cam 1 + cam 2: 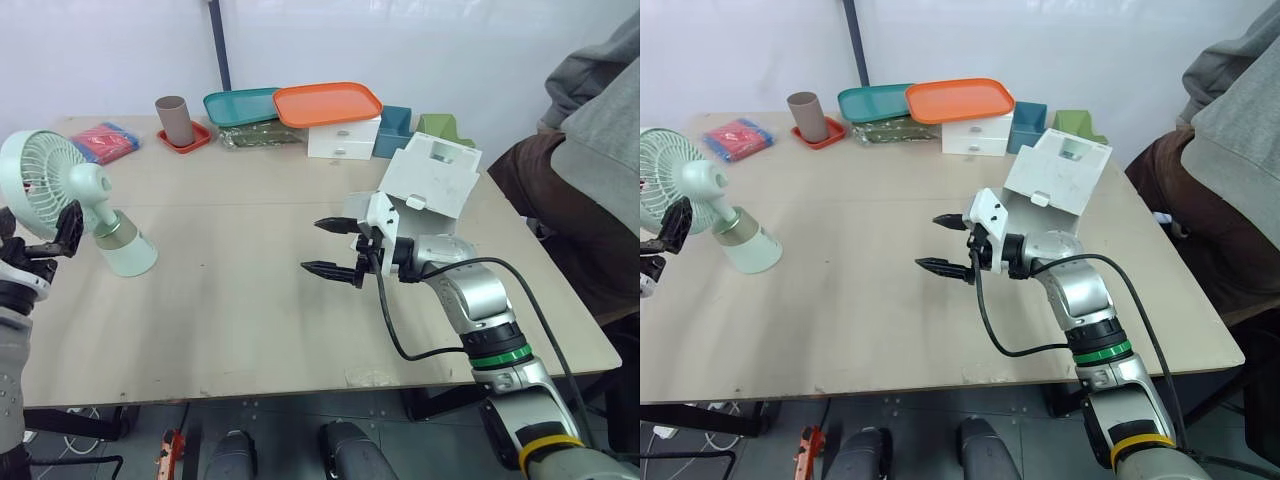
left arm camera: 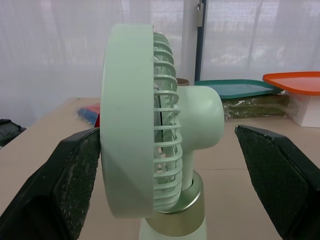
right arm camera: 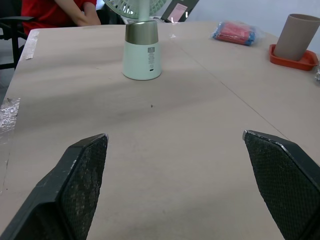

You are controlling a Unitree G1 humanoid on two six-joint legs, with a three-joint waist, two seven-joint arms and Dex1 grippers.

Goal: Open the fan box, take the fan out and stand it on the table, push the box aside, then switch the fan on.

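– Bench [image 1: 250, 300] and room?
– Pale wood bench with a seam running across it. White wall [image 1: 420, 40] behind, blue pole [image 1: 219, 45] against it.
– Fan?
– Fan [image 1: 88, 195] stands on the bench at the robot's left, near that edge. Mint green, head up on its base.
– Left gripper?
– Left gripper [image 2: 166, 130] is spread wide round the fan head, a finger on each side. One finger [image 2: 75, 170] sits just beside the grille rim; cannot tell if it touches. The other is well apart. Not clamped.
– Right one?
– Right gripper [image 1: 312, 245] is released and empty over mid-bench, tips toward the robot's left. Black cable [image 1: 400, 340] loops off that arm.
– Box?
– Box [image 1: 432, 175] is white and open with its flap up, just behind the right gripper, toward the bench's right edge.
– Clutter?
– Along the far edge: red packet [image 1: 103, 140], cup [image 1: 175, 120] in a red dish [image 1: 192, 143], teal tray [image 1: 240, 105], orange tray [image 1: 328, 103] on white drawers [image 1: 343, 140], blue bin [image 1: 395, 130], green bin [image 1: 445, 128]. All well apart from the fan.
– Anything in the way?
– Box crowds the right arm from behind. Person [image 1: 590, 170] sits at the bench's right edge, grey top, brown trousers.
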